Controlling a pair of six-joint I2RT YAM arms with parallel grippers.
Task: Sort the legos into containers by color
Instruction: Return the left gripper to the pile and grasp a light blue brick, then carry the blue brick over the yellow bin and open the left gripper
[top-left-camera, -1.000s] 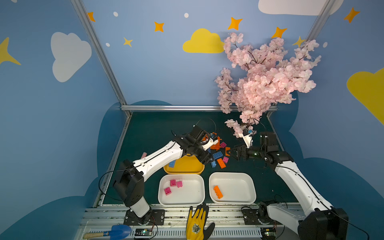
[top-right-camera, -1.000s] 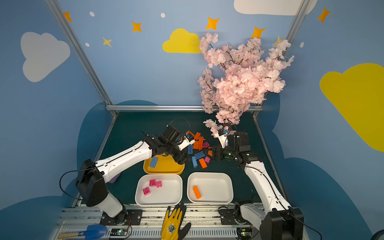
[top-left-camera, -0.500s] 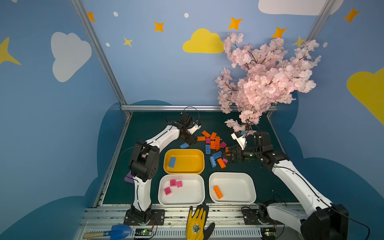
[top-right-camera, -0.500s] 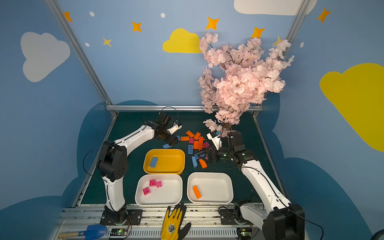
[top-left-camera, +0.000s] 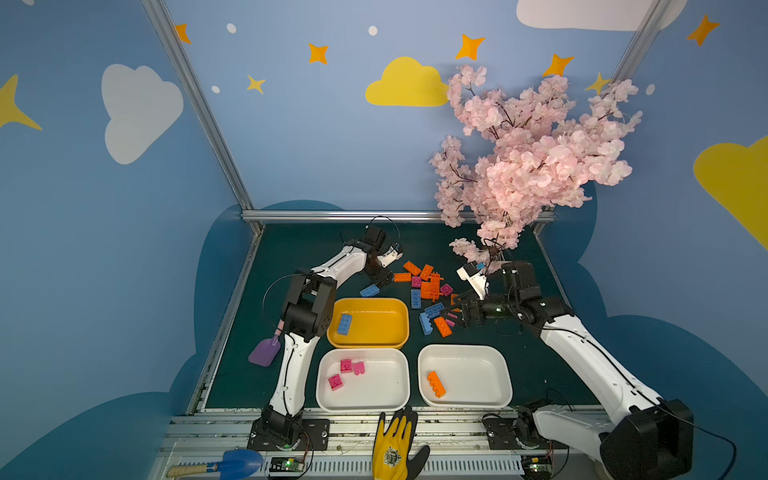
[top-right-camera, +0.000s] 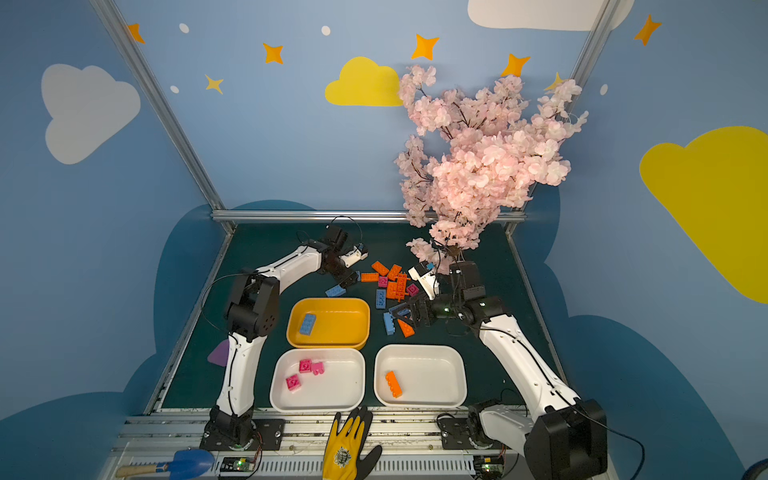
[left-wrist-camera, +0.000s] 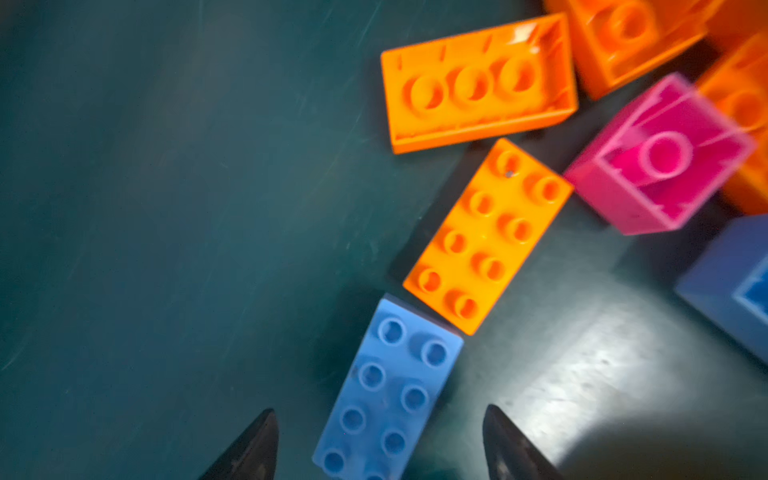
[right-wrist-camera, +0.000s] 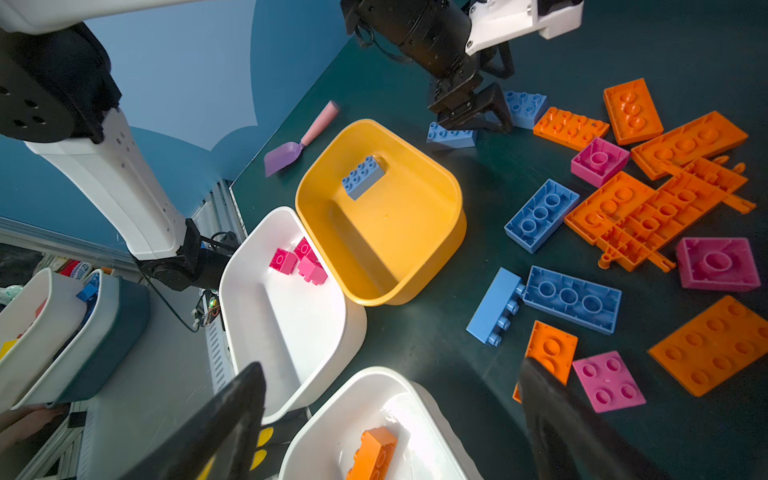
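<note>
Loose orange, blue and pink legos (top-left-camera: 428, 291) lie in a heap behind the containers. The yellow tray (top-left-camera: 399, 332) holds one blue brick (top-left-camera: 344, 324). One white tray (top-left-camera: 382, 386) has three pink bricks (top-left-camera: 347, 372), the other white tray (top-left-camera: 473, 374) one orange brick (top-left-camera: 435, 383). My left gripper (top-left-camera: 380, 280) is open at the heap's far-left edge, its fingers on either side of a blue brick (left-wrist-camera: 386, 395) without touching it. Another blue brick (top-left-camera: 369, 291) lies beside it. My right gripper (top-left-camera: 455, 313) hangs open and empty over the heap's near-right side, by an orange brick (right-wrist-camera: 550, 349).
A pink blossom tree (top-left-camera: 532, 158) overhangs the back right corner above the right arm. A purple scoop (top-left-camera: 264, 351) lies left of the yellow tray. A yellow glove (top-left-camera: 395, 444) and a blue shovel (top-left-camera: 232, 461) rest on the front rail.
My left arm swung from over the yellow tray and heap out to the heap's far-left edge, then lowered over a blue brick. My right gripper crept slightly nearer and leftward.
</note>
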